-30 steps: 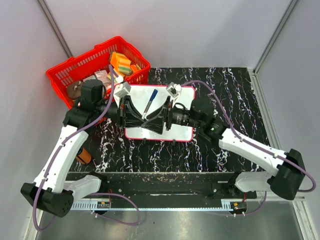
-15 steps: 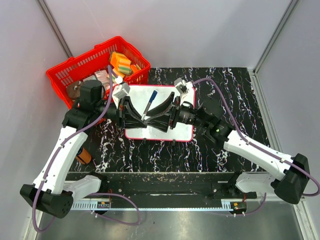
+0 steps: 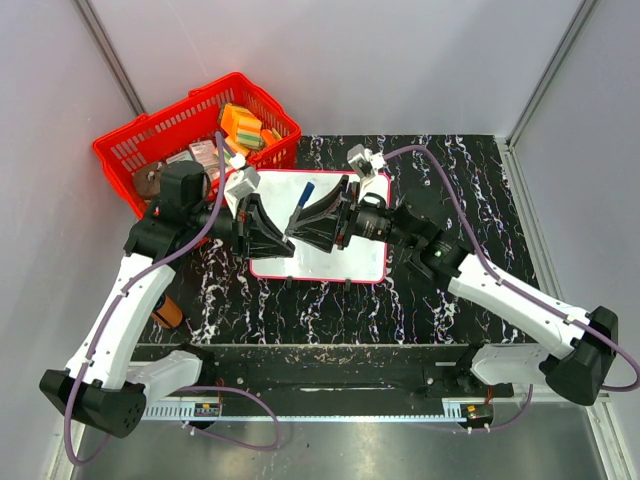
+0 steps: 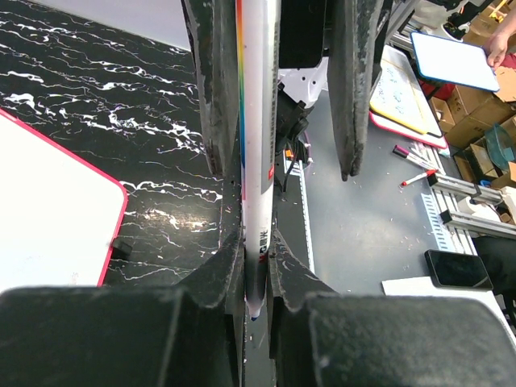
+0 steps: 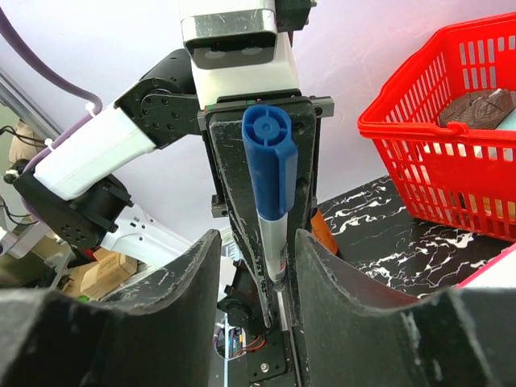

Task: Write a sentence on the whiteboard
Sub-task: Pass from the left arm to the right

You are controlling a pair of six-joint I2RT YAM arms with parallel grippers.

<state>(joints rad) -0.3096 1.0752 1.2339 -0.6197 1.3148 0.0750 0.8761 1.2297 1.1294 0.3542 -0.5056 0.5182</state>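
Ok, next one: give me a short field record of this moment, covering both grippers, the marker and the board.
left gripper: shut on the white-barrelled marker with a blue cap, held by the end opposite the cap
right gripper: open, jaws either side of the capped end, not clamped
large white rectangular whiteboard with a thin red frame: lying flat beneath both grippers
sentence: none visible on the board's exposed part
red plastic mesh basket: past the board's far-left corner, holding assorted items
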